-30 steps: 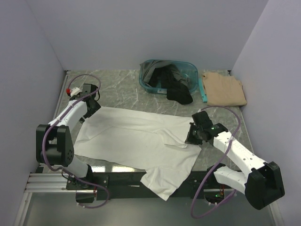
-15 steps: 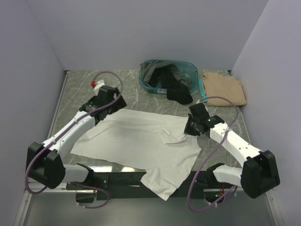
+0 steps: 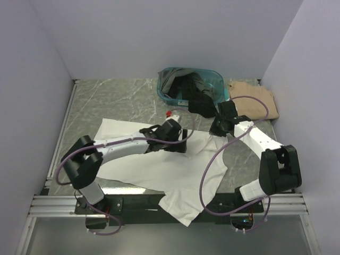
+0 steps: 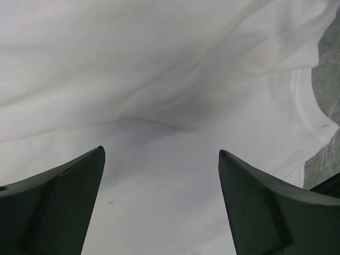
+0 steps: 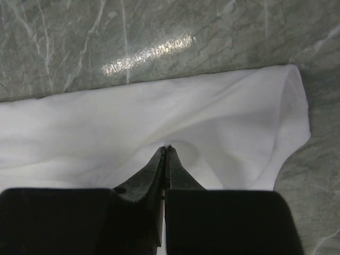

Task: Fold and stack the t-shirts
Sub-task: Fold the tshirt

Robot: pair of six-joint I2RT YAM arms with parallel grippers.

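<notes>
Since the earlier picture, the left arm has been swung from the 9 o'clock side of the table point(image 3: 117, 98) to the middle. The right claw point(image 3: 217, 127) has been carried toward 12 o'clock, and the cloth it holds has been drawn along with it.

The left claw point(image 3: 178, 139) is now held low over the white shirt point(image 3: 159, 170). In the left wrist view its two dark fingers point(image 4: 58, 204) are spread wide, with only rumpled white cloth point(image 4: 159, 79) seen between them and nothing gripped.

The right claw is closed tight. In the right wrist view its fingertips point(image 5: 162, 159) are pressed together on a small pucker of the white shirt point(image 5: 133, 127), near the shirt's rounded corner at 3 o'clock. Bare marble table point(image 5: 212, 32) is seen beyond it at 12 o'clock.

The white shirt is spread across the middle of the table. Its 6 o'clock end is draped over the near edge.

The tan shirt point(image 3: 255, 103) is laid folded at 2 o'clock, just beside the teal basket point(image 3: 162, 94). The dark shirts point(image 3: 194, 90) are piled in the basket at 12 to 1 o'clock, and one black piece is hung over the rim toward the right claw.
</notes>
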